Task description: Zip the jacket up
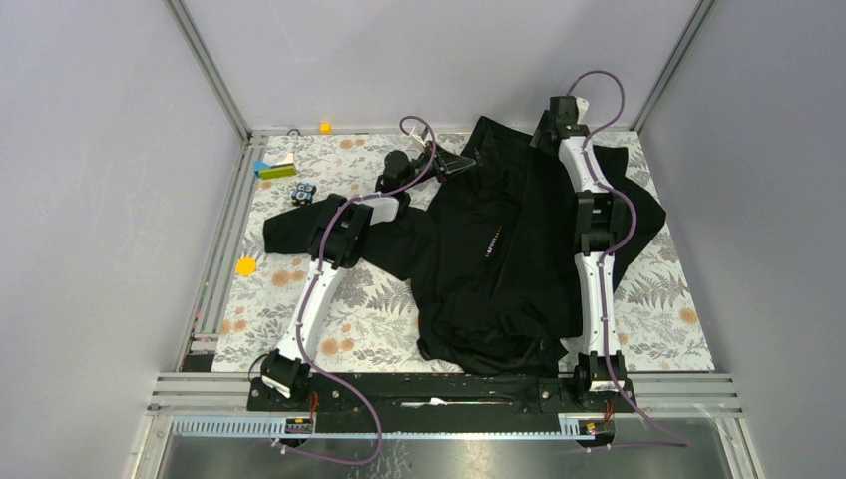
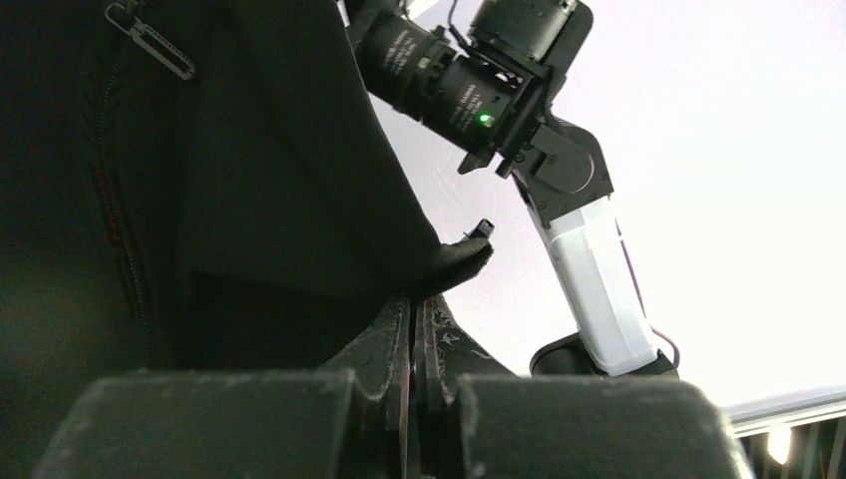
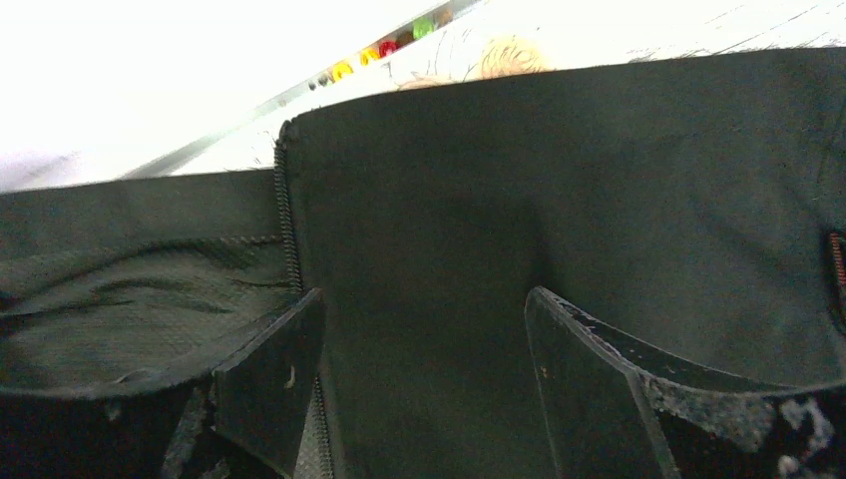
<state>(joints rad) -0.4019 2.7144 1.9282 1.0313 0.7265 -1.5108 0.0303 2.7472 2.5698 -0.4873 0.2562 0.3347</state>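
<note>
The black jacket (image 1: 499, 259) lies spread over the floral table, with small coloured marks at mid-chest (image 1: 493, 240). My left gripper (image 1: 461, 163) is at the jacket's far-left edge. In the left wrist view its jaws (image 2: 414, 304) are shut on a fold of the jacket (image 2: 249, 170), held raised, and a zipper pull (image 2: 150, 42) hangs at the upper left. My right gripper (image 1: 555, 128) is at the jacket's far end. In the right wrist view it (image 3: 424, 334) is open, low over the jacket fabric (image 3: 429, 200), with the zipper teeth (image 3: 287, 225) beside its left finger (image 3: 271, 369).
At the table's far left lie a green and blue block (image 1: 274, 170), a dark object with blue dots (image 1: 303, 192), a yellow disc (image 1: 245, 266) and a small orange piece (image 1: 325, 127). Grey walls with metal rails close in the table. My right arm (image 2: 594, 279) shows in the left wrist view.
</note>
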